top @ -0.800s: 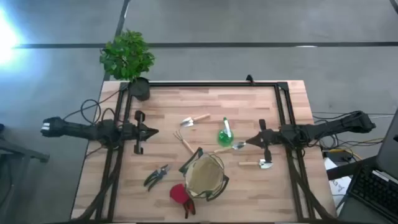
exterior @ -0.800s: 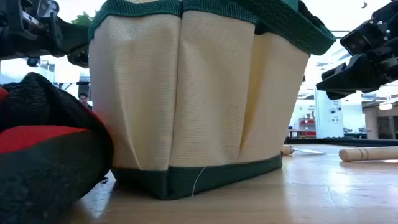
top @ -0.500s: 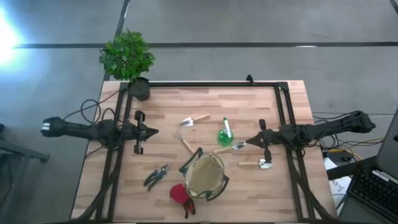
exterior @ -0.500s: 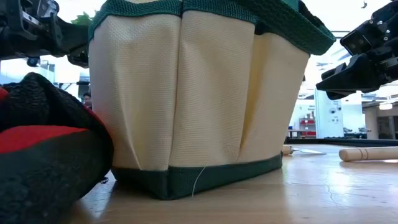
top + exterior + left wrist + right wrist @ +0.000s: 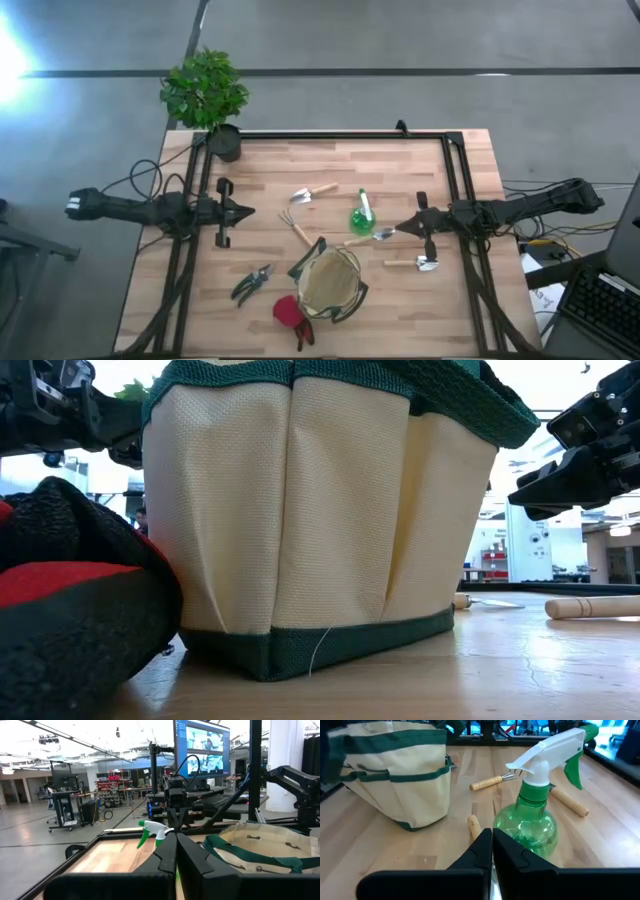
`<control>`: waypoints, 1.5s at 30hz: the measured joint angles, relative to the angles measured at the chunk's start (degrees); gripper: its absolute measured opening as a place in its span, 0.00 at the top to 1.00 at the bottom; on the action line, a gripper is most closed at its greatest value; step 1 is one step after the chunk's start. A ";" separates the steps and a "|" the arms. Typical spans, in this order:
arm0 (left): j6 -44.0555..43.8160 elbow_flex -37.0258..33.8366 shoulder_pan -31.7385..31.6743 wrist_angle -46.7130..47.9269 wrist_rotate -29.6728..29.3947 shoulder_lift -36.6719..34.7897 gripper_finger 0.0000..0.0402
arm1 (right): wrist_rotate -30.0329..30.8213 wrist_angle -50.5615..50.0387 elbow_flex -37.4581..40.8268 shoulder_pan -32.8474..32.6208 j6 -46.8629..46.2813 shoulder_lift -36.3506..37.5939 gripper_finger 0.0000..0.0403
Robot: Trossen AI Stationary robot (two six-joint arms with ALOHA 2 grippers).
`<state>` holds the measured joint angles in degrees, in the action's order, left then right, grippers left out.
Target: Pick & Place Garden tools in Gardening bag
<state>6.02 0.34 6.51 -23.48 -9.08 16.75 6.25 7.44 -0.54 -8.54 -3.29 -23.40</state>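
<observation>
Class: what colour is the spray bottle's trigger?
Green, on a white spray head; clearest in the right wrist view.

Robotics lab, monitor [image 5: 202, 749] on stand, equipment carts [image 5: 64, 807], open concrete floor [image 5: 400, 35]

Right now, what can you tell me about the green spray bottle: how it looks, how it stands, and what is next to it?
The green spray bottle has a round body of clear green plastic, a white spray head and a green trigger tip. It stands upright on the wooden table, near the middle. Nothing grips it. The right end effector, fingers closed, is close in front of it. A wooden-handled trowel lies right beside it, but I cannot tell whether they touch. The gardening bag stands apart from it.
</observation>
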 joint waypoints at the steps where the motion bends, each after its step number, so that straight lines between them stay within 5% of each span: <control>1: -0.02 0.00 0.02 0.00 0.00 -0.02 0.97 | 0.89 0.42 0.00 0.09 1.91 0.00 0.98; 11: 0.00 0.00 0.00 0.00 0.00 -0.01 0.97 | 4.34 0.90 -0.02 0.07 18.08 0.02 0.98; 15: -0.02 0.00 0.02 0.02 0.01 0.00 0.97 | 4.26 3.06 0.00 0.08 8.06 -0.03 0.98; 23: -0.19 0.00 0.02 0.00 0.01 0.00 0.97 | 5.11 25.67 0.00 0.18 -6.51 0.02 0.98; 30: -5.61 0.41 -0.03 -2.40 1.19 -0.01 0.97 | 5.42 31.43 -0.02 0.20 -7.27 0.00 0.98; 33: -7.74 4.99 0.04 6.04 3.70 0.11 0.97 | 5.79 31.37 -0.02 0.20 -8.05 -0.36 0.98; 39: -25.81 22.07 0.49 42.05 3.09 9.22 0.97 | 5.81 30.74 -0.02 0.20 -10.08 -1.26 0.98; 45: -28.69 34.31 3.04 50.04 4.07 24.07 0.97 | 5.85 26.93 -0.02 0.20 -14.38 -1.53 0.98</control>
<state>-22.67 34.65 9.55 26.56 -5.01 40.82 12.10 34.37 -0.56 -8.34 -17.66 -24.93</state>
